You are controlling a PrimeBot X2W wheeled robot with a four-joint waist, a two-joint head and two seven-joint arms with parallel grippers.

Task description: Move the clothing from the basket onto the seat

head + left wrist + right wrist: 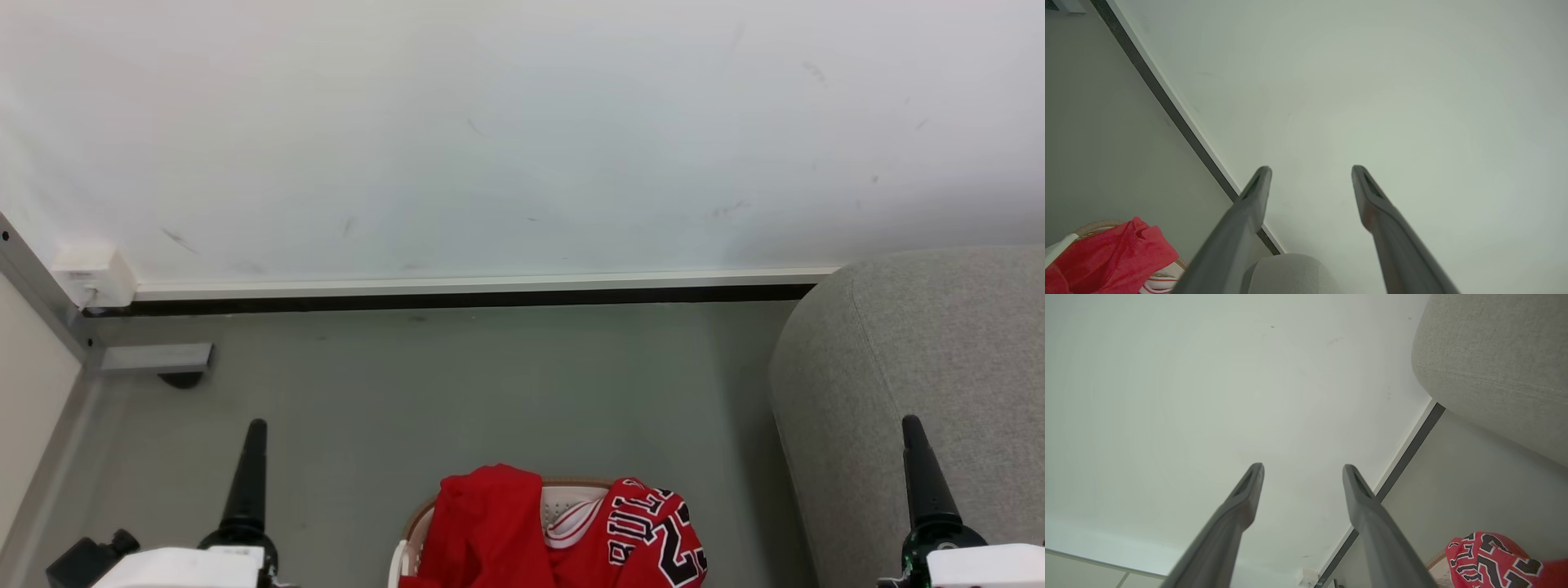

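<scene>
Now, at seven o'clock, the left gripper [1310,171] stands wide open, holding nothing; at six, the clothing [490,531], seemingly two red pieces, lies heaped in the basket [563,500]; at five, the right gripper [1302,469] gapes empty; at three sits the seat [914,343].

Left pincer [1311,169] and right pincer [1303,468], both with long dark fingers wide apart

The red jersey [653,535], bottom centre of the head view, carries black-and-white letters "BULL" and a partly cut-off number 23.
</scene>
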